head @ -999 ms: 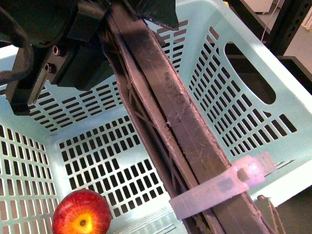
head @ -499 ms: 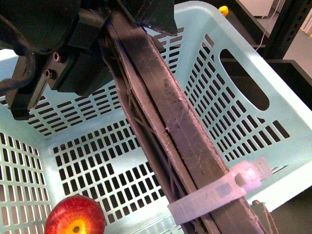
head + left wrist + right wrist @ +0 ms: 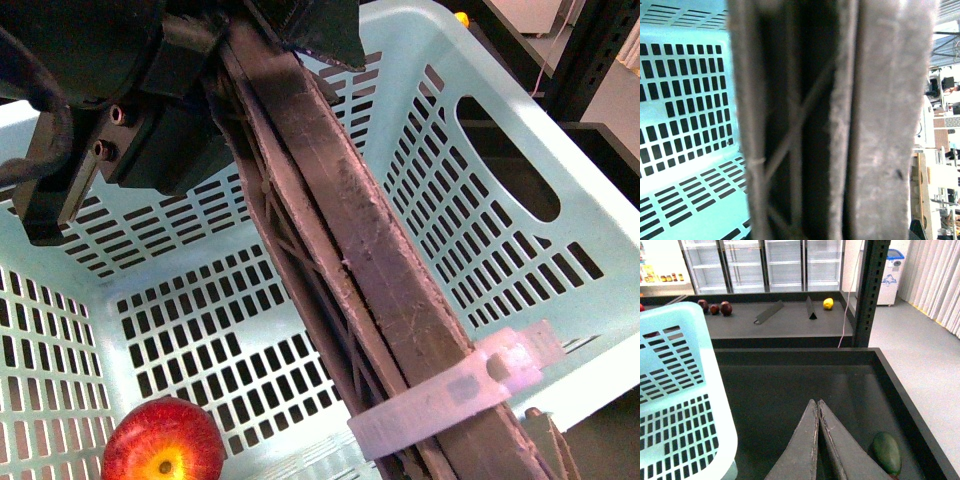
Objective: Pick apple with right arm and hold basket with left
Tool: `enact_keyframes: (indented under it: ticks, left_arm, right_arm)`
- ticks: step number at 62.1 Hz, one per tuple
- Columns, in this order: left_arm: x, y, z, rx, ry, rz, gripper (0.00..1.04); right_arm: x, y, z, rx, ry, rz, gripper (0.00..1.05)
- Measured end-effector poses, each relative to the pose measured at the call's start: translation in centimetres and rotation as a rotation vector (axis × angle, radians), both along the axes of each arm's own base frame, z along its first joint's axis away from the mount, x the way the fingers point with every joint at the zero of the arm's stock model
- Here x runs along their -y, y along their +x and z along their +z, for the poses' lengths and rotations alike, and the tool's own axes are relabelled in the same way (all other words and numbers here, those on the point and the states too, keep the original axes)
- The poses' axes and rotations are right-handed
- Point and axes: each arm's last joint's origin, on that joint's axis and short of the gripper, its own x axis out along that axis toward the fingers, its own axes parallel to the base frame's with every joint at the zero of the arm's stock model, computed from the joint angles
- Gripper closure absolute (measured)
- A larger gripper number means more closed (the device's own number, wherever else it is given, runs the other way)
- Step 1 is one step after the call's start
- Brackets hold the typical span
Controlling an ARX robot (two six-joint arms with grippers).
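The left end effector point(image 3: 170, 120) was closed on the basket point(image 3: 480, 270), the brown handle point(image 3: 350, 240) passing up between its black parts. The left wrist view was filled by that handle at very close range, which fits a firm clamp. The apple point(image 3: 163, 440) lay on the slotted floor inside the basket, well below the left end effector and near a corner. The right end effector point(image 3: 817, 410) was shut and empty, its two fingers pressed flat together. It was outside the basket over a dark worktop point(image 3: 780, 385), with the basket's wall off to one side of it and a green fruit point(image 3: 886, 452) near its other side. The apple seemed delivered, so the work in hand was probably the hold itself. Doing it well would mean a steady, square clamp on the handle away from the white zip tie point(image 3: 450, 385). The basket should stay level so the apple cannot roll, and the right arm should stay clear of the wall.
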Motion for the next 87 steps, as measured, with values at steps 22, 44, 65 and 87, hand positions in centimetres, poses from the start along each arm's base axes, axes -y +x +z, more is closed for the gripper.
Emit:
enact_keyframes:
  ticks: [22,44,65,87]
  left_arm:
    - [0.0,0.0,0.0,-0.001,-0.001,-0.002,0.91]
    - [-2.3,1.7,0.5,0.030,-0.096,0.614,0.91]
    - [-8.7,5.8,-1.8,-0.093,-0.319,0.881,0.91]
    - [-13.3,5.4,-5.0,-0.162,-0.280,1.049,0.91]
  right_arm:
    - [0.0,0.0,0.0,0.001,0.000,0.000,0.58]
    - [0.0,0.0,0.0,0.001,0.000,-0.001,0.09]
    - [0.0,0.0,0.0,0.001,0.000,0.000,0.09]
    - [0.0,0.0,0.0,0.001,0.000,0.000,0.09]
